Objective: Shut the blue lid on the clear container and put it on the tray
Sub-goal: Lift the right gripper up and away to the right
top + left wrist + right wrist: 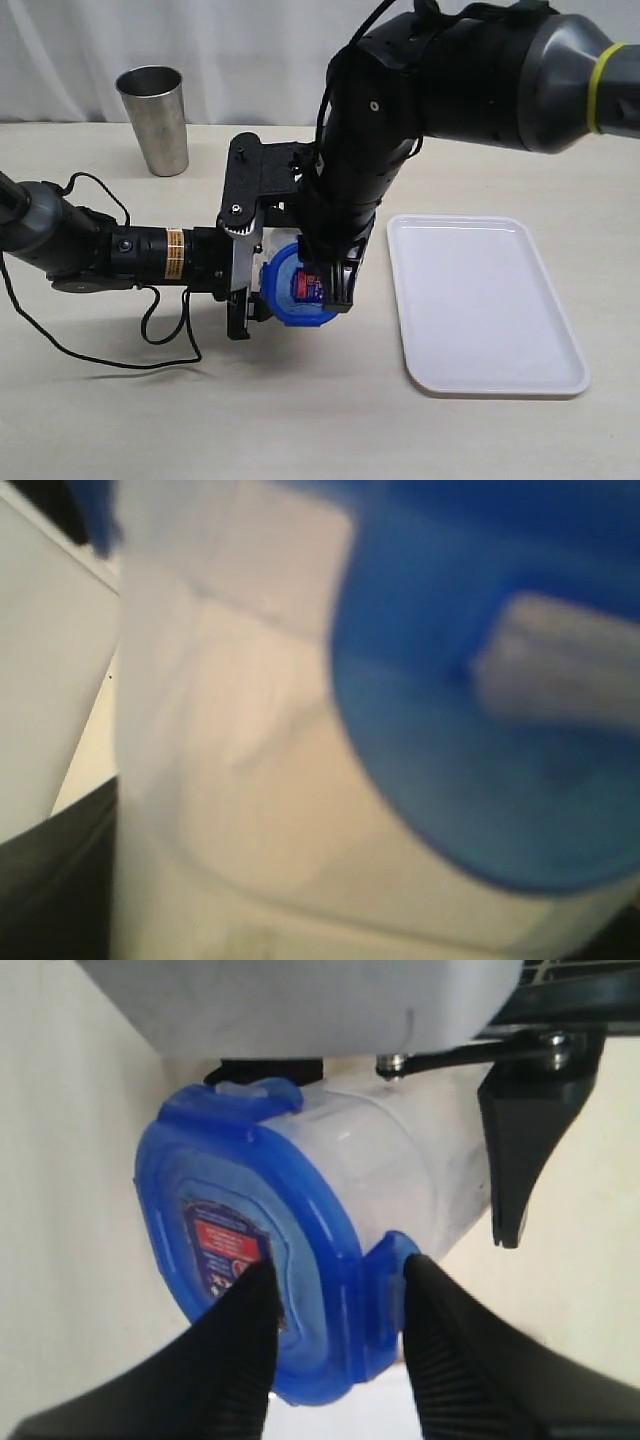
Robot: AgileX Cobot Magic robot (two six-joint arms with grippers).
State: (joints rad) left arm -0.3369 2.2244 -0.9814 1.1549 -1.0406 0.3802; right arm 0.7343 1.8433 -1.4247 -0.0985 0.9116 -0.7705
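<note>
L gripper (255, 290) is clamping clear container (400, 1170); R gripper (338, 1268) is pinching blue lid (225, 1230) flap. Prob light, slick plastic: grab mid-body. Tray (485, 300) is sitting at 3 o'clock.

Pale beige table (300, 420), plain matte top, white curtain along its far edge. Steel cup (155, 118) stands upright on it at the far left, open end up. White tray (480, 300) lies flat on the right, long side running away from the camera, well apart from the cup. Black cable (128, 367) trails loose over the near-left part of the tabletop.
</note>
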